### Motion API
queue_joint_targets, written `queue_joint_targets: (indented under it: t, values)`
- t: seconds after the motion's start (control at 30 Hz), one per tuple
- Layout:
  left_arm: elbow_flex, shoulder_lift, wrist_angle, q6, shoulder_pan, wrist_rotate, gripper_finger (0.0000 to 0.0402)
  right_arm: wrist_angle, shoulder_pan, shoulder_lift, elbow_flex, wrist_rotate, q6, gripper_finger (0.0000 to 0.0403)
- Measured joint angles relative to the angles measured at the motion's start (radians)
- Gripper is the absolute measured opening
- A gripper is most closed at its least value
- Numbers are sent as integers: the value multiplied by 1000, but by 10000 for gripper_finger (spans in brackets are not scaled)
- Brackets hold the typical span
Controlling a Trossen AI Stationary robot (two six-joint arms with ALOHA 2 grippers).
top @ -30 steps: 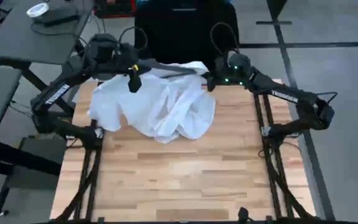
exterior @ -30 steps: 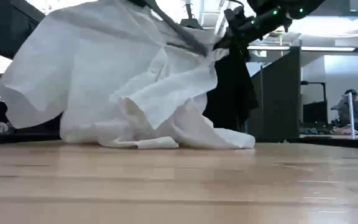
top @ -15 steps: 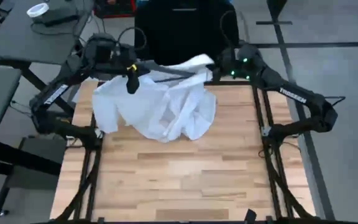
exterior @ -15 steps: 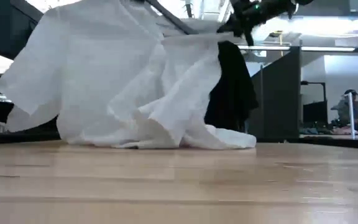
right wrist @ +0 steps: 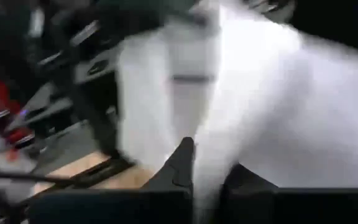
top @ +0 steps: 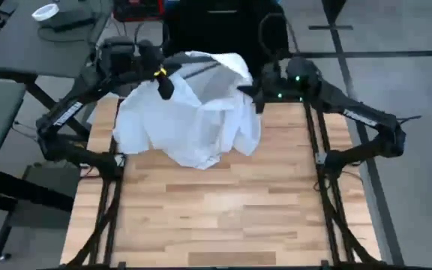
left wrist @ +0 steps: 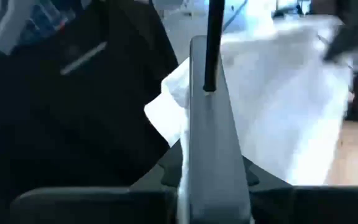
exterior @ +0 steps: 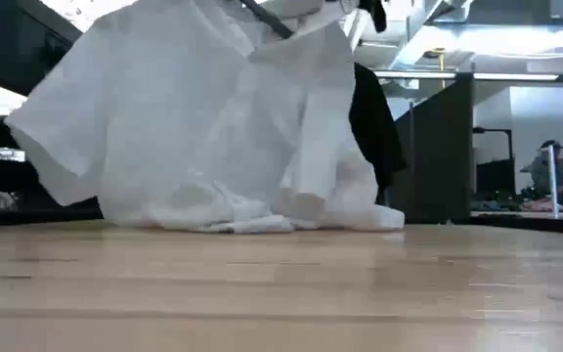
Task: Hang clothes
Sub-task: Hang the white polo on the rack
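White top [top: 193,120] hangs crumpled, upper centre, hem pooled on surface [top: 216,217]. Left gripper [top: 163,84] clamped on a thin dark hanger in it, right gripper [top: 255,96] on its upper edge.

surface: wooden table [top: 216,217] | on it: white top [top: 193,124] hem

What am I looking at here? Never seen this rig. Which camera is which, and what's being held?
A two-armed table robot. The high view looks straight down on the wooden table; the low view sits at table height, looking into the room; each wrist view looks out past that arm's own fingers.

The white top is lifted at the table's far end, its lower folds resting on the wood. The left gripper is clamped on a thin dark hanger threaded into it; the right gripper is shut on the top's other side. A black garment hangs behind.
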Motion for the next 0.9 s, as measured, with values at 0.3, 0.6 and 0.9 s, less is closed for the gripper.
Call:
queue_joint_targets:
  t: [0.3, 0.6, 0.9]
  values:
    - [0, 0, 17, -14, 0, 306, 30, -83, 59, 67, 16, -59, -8, 36]
    - [-1, 2, -5, -36, -1, 342, 30, -297, 148, 158, 306, -133, -333, 188]
    - [-1, 1, -8, -36, 0, 324, 30, -606, 154, 191, 548, -74, -483, 224]
